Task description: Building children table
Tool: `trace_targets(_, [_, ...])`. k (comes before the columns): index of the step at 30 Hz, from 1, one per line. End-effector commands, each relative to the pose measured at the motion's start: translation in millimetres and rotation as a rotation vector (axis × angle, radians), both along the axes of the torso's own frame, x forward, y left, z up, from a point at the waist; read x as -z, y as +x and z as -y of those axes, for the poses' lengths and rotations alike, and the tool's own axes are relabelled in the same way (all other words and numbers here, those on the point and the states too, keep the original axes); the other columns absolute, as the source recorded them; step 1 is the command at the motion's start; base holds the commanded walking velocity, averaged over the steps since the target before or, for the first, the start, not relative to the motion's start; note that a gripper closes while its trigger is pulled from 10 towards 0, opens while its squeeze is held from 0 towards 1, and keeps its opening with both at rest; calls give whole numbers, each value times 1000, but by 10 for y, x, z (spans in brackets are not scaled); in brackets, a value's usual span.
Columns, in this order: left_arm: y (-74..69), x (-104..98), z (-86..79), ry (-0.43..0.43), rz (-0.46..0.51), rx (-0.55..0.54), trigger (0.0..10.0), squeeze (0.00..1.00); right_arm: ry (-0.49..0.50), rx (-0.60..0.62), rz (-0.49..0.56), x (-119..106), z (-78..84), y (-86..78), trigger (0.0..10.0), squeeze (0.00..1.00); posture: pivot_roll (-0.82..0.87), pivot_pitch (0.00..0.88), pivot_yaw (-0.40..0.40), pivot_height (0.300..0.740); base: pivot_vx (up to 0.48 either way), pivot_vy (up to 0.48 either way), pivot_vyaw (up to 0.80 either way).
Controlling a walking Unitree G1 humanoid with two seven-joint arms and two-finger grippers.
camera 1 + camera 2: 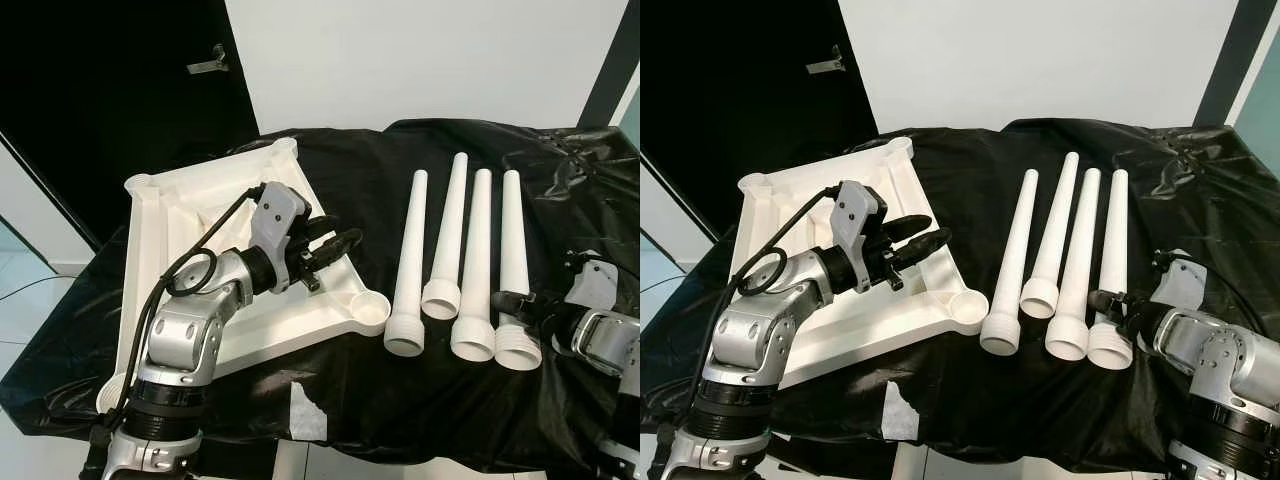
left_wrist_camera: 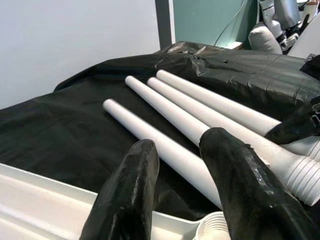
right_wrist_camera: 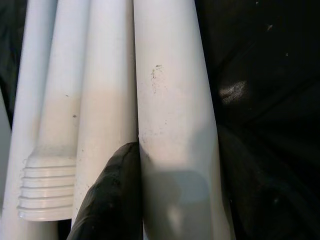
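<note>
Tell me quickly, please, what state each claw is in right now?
Left claw: open, empty, above the tabletop.
Right claw: fingers either side of the rightmost leg; grip cannot be told.

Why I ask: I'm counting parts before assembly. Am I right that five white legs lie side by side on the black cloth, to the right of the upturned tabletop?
Not quite: there are four white legs, not five, as the left eye view shows. The rest holds: they lie side by side on the black cloth, to the right of the upturned tabletop.
</note>
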State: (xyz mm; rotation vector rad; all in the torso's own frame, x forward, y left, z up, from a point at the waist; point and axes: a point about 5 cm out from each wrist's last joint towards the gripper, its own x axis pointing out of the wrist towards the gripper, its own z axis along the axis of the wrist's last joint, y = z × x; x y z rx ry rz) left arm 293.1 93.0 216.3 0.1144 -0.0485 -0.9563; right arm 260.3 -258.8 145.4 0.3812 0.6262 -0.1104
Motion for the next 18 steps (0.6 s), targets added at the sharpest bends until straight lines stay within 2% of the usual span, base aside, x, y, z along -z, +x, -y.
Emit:
trace_targets(1, [55, -47, -71, -7, 28, -116, 10000, 0, 6, -23, -65, 124, -66, -22, 0, 0, -106, 0, 83, 740, 0, 0, 0])
trace_targets(4, [52, -49, -79, -12, 27, -121, 10000, 0, -38, -25, -25, 73, -84, -4, 0, 0, -104, 0, 81, 740, 0, 0, 0])
trace_targets(5, [52, -50, -80, -14, 27, -123, 10000, 0, -58, -33, 20, 24, -120, 16, 0, 0, -102, 0, 80, 740, 0, 0, 0])
trace_targets(6, [55, -51, -85, -16, 28, -126, 10000, 0, -122, -28, 129, -99, -163, 68, 6157, 0, -102, 0, 82, 740, 0, 0, 0])
trace_targets(8, [56, -51, -87, -18, 28, -128, 10000, 0, -148, -28, 164, -143, -178, 80, 6157, 0, -102, 0, 82, 740, 0, 0, 0])
trace_targets(9, [60, -55, -91, -18, 33, -132, 10000, 0, -176, -3, 214, -197, -175, 94, 10000, 0, -102, 0, 83, 740, 0, 0, 0])
trace_targets(14, [77, -65, -91, -34, 29, -139, 10000, 0, -221, 59, 312, -306, -169, 109, 10000, 0, -99, 0, 83, 740, 0, 0, 0])
trace_targets(16, [133, -52, -85, -52, 0, -163, 10000, 0, -268, 88, 442, -418, -238, 126, 10000, 0, -96, 0, 85, 740, 0, 0, 0])
trace_targets(18, [171, -31, -68, -58, -32, -170, 10000, 0, -272, 101, 481, -433, -289, 144, 10000, 0, -95, 0, 87, 740, 0, 0, 0])
